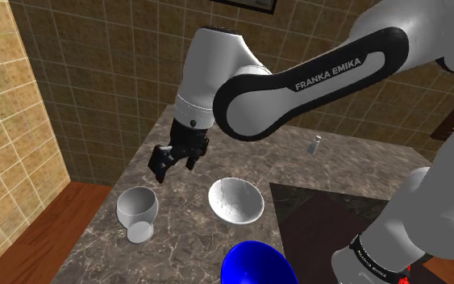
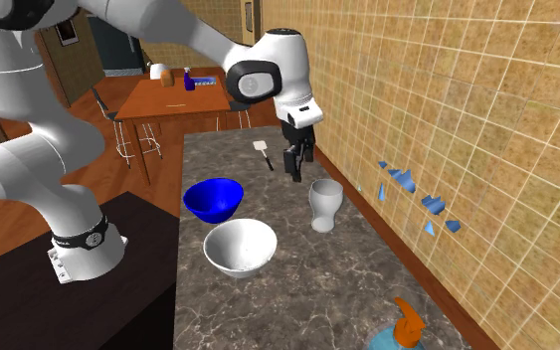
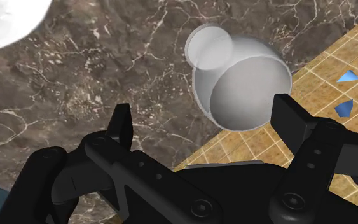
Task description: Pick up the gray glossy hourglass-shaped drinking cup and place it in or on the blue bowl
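- The arm reaches out over the counter. I judge the task to be in its approach: nothing is lifted yet, so the grasp, the carry and the placing are all left.
- The blue bowl is empty. It sits near the counter's left edge in the second exterior view, left of the cup and well apart from it.
- The gripper hangs above the cup, fingers spread wide and touching nothing. In the second exterior view it is just behind and above the rim.
- The cup, pale grey and pinched at the waist, stands upright on the counter, close to the tiled wall on that view's right.
- The room has tan tiled walls and a red-brown wood floor. A wooden table stands far back.
- The surface is dark veined stone.
- A white bowl sits nearer than the blue one.
- An orange-topped pump bottle is at the near right, and a spatula lies far back.
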Controlling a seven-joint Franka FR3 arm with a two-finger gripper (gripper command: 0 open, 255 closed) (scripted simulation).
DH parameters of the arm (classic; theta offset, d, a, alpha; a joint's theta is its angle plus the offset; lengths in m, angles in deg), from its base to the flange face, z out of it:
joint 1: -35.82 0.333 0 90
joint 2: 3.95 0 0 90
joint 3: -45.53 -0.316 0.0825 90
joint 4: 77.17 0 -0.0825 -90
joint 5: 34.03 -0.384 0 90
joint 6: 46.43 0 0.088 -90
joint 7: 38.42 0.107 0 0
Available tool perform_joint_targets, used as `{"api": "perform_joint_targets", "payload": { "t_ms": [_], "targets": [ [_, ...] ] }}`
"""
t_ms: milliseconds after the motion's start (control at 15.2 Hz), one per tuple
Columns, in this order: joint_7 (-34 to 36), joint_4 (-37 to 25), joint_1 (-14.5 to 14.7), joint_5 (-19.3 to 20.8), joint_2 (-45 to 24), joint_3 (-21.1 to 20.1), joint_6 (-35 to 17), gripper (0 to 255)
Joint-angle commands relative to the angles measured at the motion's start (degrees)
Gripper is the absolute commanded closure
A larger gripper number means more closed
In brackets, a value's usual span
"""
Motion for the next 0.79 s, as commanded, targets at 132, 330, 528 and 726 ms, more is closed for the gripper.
{"api": "perform_joint_targets", "payload": {
  "t_ms": [132, 330, 528, 726],
  "targets": [
    [6.6, -6.4, 3.3, 7.0, -9.5, -0.1, -1.8, 0],
    [10.5, -11.8, 6.8, 11.4, -16.1, 0.8, -2.2, 0],
    [13.5, -18.0, 10.6, 14.7, -22.5, 2.3, -1.9, 0],
    [14.6, -20.3, 12.4, 16.2, -25.7, 3.3, -2.6, 0]
  ]
}}
